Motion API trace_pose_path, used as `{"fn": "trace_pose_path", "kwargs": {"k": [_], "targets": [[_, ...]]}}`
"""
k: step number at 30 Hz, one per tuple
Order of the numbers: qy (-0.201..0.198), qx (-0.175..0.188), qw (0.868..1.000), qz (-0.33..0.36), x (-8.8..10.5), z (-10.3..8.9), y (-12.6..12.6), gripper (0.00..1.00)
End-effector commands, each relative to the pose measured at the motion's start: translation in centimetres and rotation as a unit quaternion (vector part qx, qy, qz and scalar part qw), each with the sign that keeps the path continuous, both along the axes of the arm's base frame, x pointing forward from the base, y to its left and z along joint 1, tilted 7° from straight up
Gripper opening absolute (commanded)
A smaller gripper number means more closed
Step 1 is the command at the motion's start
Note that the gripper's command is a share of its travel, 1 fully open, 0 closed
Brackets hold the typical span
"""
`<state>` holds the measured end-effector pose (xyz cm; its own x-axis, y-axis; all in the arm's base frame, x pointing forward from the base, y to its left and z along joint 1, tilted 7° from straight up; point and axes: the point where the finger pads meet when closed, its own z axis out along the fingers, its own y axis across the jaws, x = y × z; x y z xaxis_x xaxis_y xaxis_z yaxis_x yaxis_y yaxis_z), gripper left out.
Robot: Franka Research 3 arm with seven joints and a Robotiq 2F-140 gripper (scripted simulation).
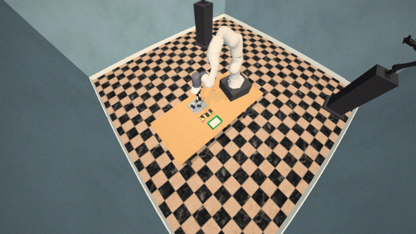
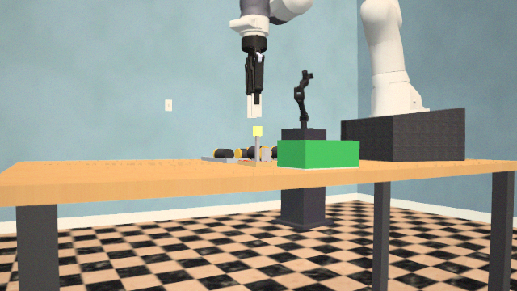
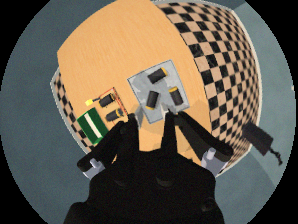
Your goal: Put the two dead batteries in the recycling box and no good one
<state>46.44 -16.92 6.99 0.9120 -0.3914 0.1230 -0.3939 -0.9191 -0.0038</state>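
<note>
Batteries on the tray [image 1: 192, 109] [image 2: 223, 153] [image 3: 157, 75]: three
Batteries in the row [image 1: 207, 114] [image 3: 107, 100]: three
Tray [image 1: 196, 111] [image 2: 220, 159] [image 3: 137, 86]: one
Green box [image 1: 209, 125] [image 2: 305, 153] [image 3: 86, 116]: one
Yellow bulb [image 1: 203, 119] [image 2: 257, 131] [image 3: 89, 102]: one
Desk [image 1: 175, 136] [image 2: 121, 178] [image 3: 110, 45]: one
Wall switch [image 2: 168, 105]: one

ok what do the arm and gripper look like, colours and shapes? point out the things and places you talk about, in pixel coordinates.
Arm [image 1: 212, 58] [image 2: 385, 52]: smooth white rounded links, dark grey section near the wrist. Gripper [image 1: 198, 101] [image 2: 254, 117] [image 3: 151, 109]: black body, two black linkage fingers, pale pieces at the joints, light rectangular tips. No cables or readable markings visible.

green recycling box [image 1: 208, 124] [image 2: 318, 154] [image 3: 85, 127], yellow bulb [image 2: 258, 131] [image 3: 89, 102], black-and-tan checkered floor [image 1: 227, 169] [image 2: 226, 250] [image 3: 220, 65], grey tray [image 1: 196, 111] [image 2: 226, 160] [image 3: 138, 84]
</note>
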Motion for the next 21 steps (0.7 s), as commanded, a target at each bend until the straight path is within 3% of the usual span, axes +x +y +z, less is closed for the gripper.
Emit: {"fn": "trace_pose_path", "kwargs": {"k": [1,21], "targets": [[-0.010,0.022,0.983,-0.181,0.04,0.03,-0.06,0.29],[-0.011,0.025,0.978,-0.207,0.09,-0.41,-0.08,0.29]]}}
